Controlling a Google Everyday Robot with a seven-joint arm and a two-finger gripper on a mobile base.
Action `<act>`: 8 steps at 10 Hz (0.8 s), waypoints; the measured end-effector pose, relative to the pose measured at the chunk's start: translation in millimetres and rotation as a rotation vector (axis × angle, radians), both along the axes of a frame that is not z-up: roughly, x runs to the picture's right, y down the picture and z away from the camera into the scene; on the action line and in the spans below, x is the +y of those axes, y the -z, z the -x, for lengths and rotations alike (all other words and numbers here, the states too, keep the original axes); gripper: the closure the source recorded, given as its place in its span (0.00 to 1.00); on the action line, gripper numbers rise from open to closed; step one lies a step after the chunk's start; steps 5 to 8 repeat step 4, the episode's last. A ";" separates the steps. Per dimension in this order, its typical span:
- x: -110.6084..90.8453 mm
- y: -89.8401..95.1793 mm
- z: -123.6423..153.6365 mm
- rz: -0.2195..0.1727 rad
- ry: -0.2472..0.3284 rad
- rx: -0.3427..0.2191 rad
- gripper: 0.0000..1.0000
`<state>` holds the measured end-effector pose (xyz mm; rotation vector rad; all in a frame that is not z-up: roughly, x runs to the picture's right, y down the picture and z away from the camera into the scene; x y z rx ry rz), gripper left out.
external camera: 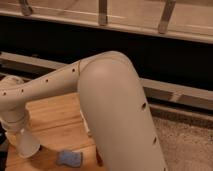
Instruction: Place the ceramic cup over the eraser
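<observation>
The off-white ceramic cup (pixel 27 144) hangs mouth down and slightly tilted at the lower left, just over the wooden table (pixel 55 120). My gripper (pixel 20 132) sits under the wrist at the left edge, right at the cup's narrow top, and is opening. The big beige arm fills the middle of the view. The eraser is not in sight; it may be under the cup or behind the arm.
A blue-grey rectangular pad (pixel 70 158) lies on the table just right of the cup. A reddish-brown oblong thing (pixel 98 159) shows beside the arm. A dark wall with a metal rail (pixel 165 92) runs behind the table. Speckled floor (pixel 185 145) lies to the right.
</observation>
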<state>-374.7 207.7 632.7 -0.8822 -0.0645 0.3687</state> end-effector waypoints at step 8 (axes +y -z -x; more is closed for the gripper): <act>4.2 1.3 2.8 0.000 0.007 0.002 0.08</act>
